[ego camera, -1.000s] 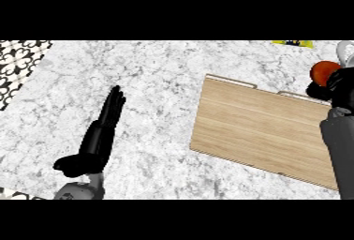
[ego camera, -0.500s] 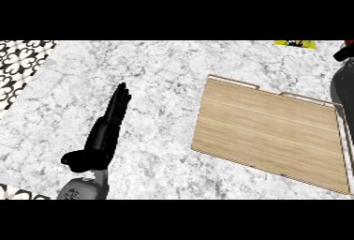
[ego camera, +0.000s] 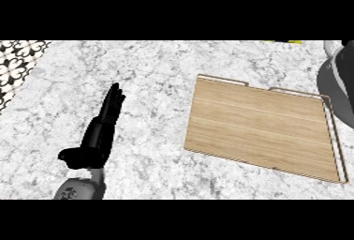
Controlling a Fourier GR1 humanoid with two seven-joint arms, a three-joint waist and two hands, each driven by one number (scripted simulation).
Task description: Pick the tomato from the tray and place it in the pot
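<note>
The flat rectangular wooden tray (ego camera: 259,129) was pale tan with faint lengthwise grain and a lighter rim. The stone counter top (ego camera: 166,65) was white, mottled with grey veins. A black-and-white floral tile patch (ego camera: 17,61) showed at the upper left. The robot's left hand (ego camera: 100,129) was black above a grey forearm (ego camera: 81,187). A dark grey curved arm (ego camera: 336,79) crossed the right edge, and a small yellow-green object (ego camera: 290,41) sat at the top.
</note>
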